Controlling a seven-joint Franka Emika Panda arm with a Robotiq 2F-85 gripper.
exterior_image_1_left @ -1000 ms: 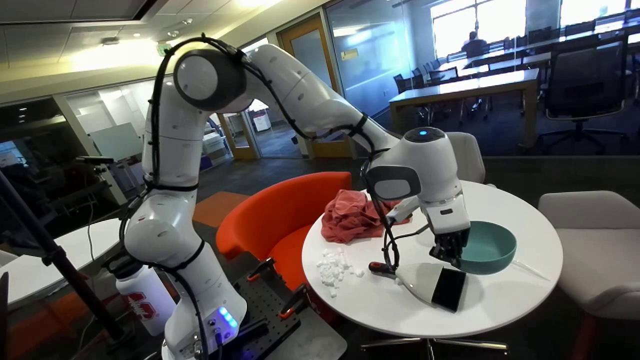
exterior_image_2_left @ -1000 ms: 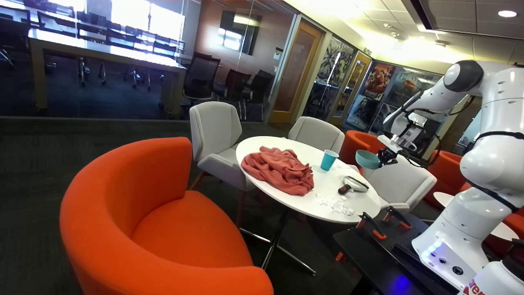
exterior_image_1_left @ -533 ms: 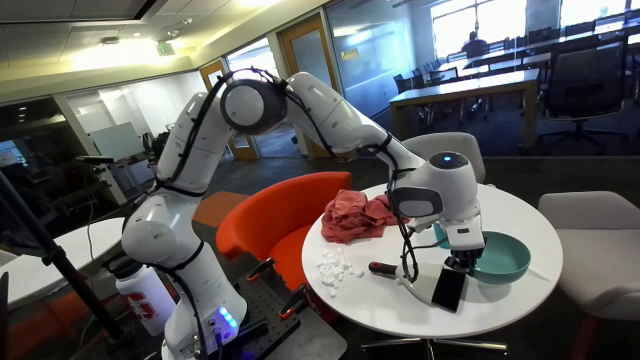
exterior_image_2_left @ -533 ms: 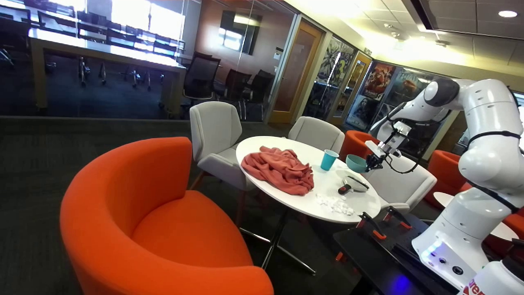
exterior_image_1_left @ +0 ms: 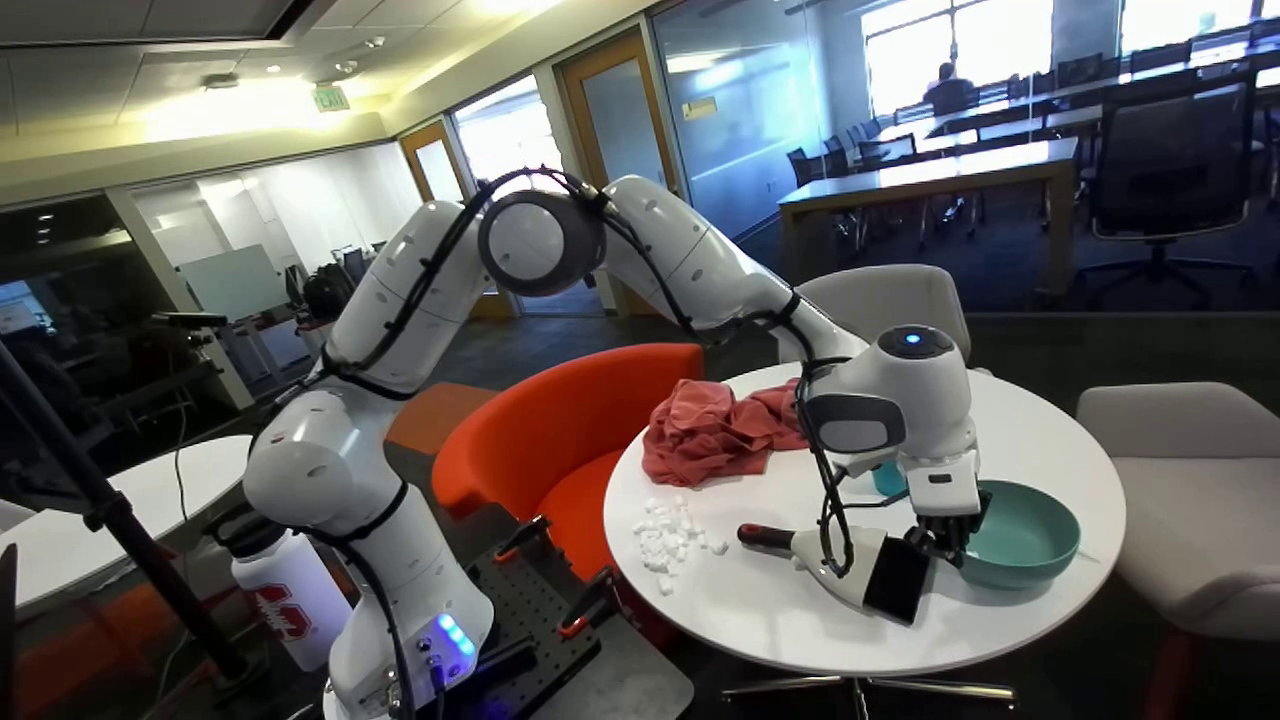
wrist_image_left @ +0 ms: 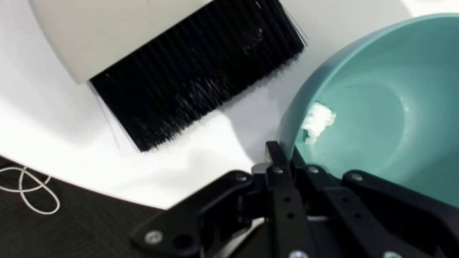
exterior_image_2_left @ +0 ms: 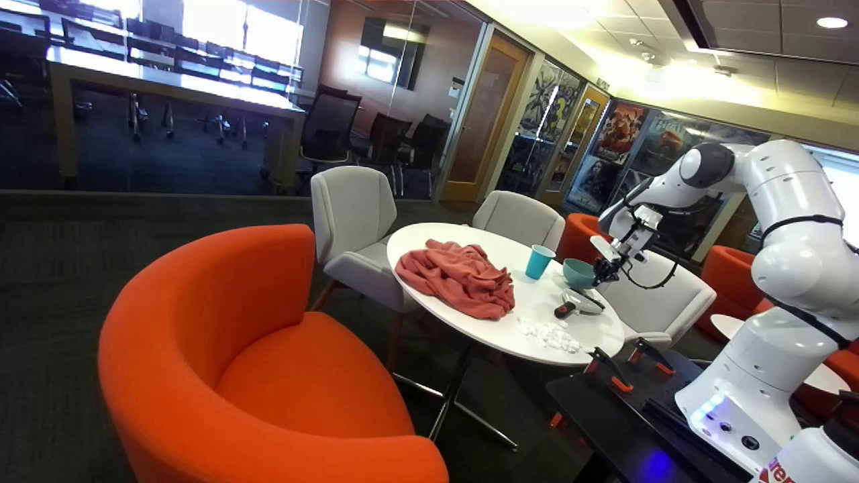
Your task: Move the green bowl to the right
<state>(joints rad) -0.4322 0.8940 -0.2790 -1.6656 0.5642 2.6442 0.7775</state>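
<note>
The green bowl (exterior_image_1_left: 1028, 530) is low at the right part of the round white table (exterior_image_1_left: 800, 630) in an exterior view; I cannot tell whether its base touches the tabletop. It also shows in an exterior view (exterior_image_2_left: 577, 274) and in the wrist view (wrist_image_left: 373, 114). My gripper (wrist_image_left: 285, 152) is shut on the bowl's near-left rim, one finger outside the wall and one inside. The gripper also shows in both exterior views (exterior_image_1_left: 945, 545) (exterior_image_2_left: 604, 272). A white crumpled piece (wrist_image_left: 318, 120) lies inside the bowl.
A beige brush with black bristles (exterior_image_1_left: 898, 580) lies close beside the bowl and gripper. A blue cup (exterior_image_2_left: 539, 261) stands behind. A red cloth (exterior_image_1_left: 710, 440) and scattered white pieces (exterior_image_1_left: 668, 540) lie farther left. Grey chairs (exterior_image_1_left: 1190, 500) stand round the table.
The gripper has moved down and, in the exterior view with the robot base at left, to the right, carrying the bowl toward the tabletop. The brush, cup and cloth have not moved.
</note>
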